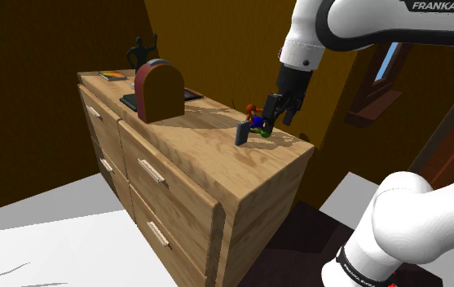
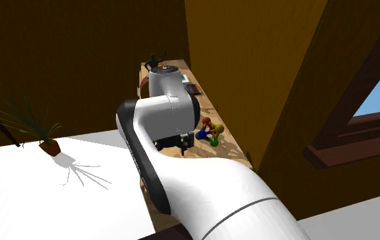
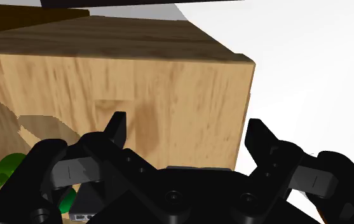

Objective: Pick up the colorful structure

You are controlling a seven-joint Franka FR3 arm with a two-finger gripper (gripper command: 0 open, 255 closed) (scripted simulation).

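You had the tool point(image 1: 271, 117) low over the wooden dresser point(image 1: 204, 140), at the end toward the shoulder view's right, its 2 black fingers point(image 3: 115, 131) spread wide with bare wood showing between them. The colorful structure point(image 1: 254, 123), with red, blue and green knobs, sat on the dresser top just beside the tool and outside the fingers in the wrist view, with 1 small grey block point(image 1: 242, 132) standing next to it. Further along the top stood 1 dark red arched box point(image 1: 158, 90) and 1 dark figurine point(image 1: 139, 53).
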